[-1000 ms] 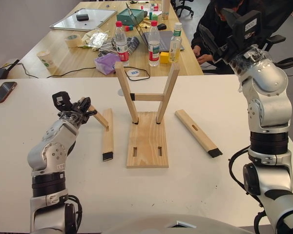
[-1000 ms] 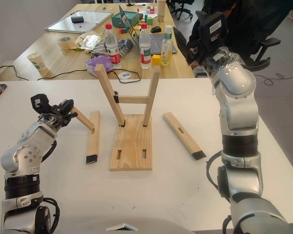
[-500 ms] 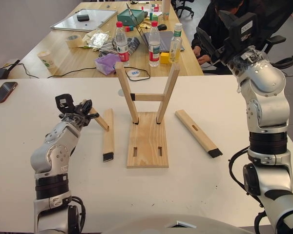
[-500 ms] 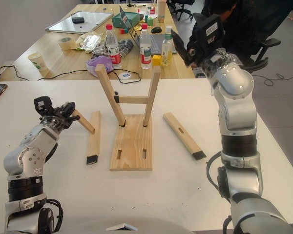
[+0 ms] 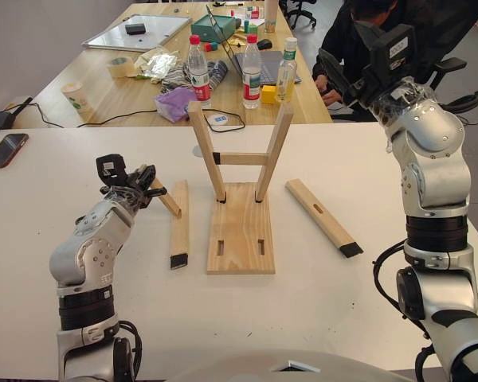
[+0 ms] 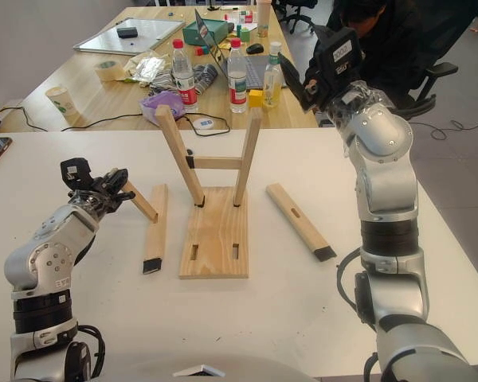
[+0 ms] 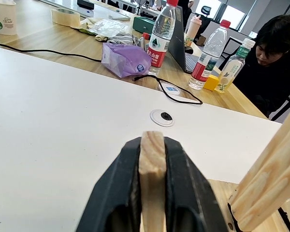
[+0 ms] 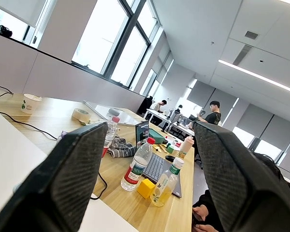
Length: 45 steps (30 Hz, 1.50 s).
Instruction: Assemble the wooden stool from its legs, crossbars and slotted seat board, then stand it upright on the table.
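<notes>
1. Clamping the crossbar tight, the left gripper has dragged it and its attached leg slightly nearer the board.
2. Right gripper hangs high, wide open and empty, barely shifted.
3. The board's free slots probably come next.

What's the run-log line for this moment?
left gripper: shut on crossbar | right gripper: open, up high | seat board: two legs slotted in
</notes>
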Motion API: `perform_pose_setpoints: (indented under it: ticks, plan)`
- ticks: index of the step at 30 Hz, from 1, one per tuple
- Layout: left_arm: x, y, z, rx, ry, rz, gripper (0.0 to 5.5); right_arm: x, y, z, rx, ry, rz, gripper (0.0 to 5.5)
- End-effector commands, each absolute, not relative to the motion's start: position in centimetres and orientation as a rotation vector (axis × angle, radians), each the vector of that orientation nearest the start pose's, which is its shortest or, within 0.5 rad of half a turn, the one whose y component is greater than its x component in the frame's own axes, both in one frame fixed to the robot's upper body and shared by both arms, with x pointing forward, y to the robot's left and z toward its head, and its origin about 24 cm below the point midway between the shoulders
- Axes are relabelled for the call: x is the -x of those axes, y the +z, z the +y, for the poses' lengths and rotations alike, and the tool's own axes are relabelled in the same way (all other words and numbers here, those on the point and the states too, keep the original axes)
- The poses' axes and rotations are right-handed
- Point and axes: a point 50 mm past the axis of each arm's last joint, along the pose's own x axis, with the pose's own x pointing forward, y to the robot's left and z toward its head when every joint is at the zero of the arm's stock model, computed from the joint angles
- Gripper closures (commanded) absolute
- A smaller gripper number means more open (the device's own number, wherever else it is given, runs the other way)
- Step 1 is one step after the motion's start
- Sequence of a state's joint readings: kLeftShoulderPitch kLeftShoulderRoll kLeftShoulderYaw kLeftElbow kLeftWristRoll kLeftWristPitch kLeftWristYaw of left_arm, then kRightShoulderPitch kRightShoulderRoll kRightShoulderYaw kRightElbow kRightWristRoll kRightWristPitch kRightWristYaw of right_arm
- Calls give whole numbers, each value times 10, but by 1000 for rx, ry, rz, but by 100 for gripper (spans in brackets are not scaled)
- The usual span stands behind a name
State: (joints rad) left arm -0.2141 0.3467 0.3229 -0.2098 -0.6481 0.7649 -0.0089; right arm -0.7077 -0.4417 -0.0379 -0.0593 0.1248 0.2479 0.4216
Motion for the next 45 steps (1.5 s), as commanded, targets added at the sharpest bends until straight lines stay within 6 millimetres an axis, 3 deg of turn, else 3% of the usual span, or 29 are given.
perform_pose_setpoints:
  ticks: [1,13,23,30,40,45]
  plan:
    - [-275,113,233,299,-30,236,512,-328,249,-162,402,448,-438,224]
    - [-276,121,229,325,-57,240,512,-328,246,-162,399,450,-428,224]
    - [-275,102,228,344,-17,302,512,-330,246,-162,401,451,-424,224]
    - [-276,101,228,178,9,315,512,-329,245,-162,417,454,-425,224]
    - [-272,100,211,60,-8,327,512,-328,244,-161,434,451,-434,224]
    - [-258,88,203,34,75,308,512,-328,244,-162,434,445,-439,224]
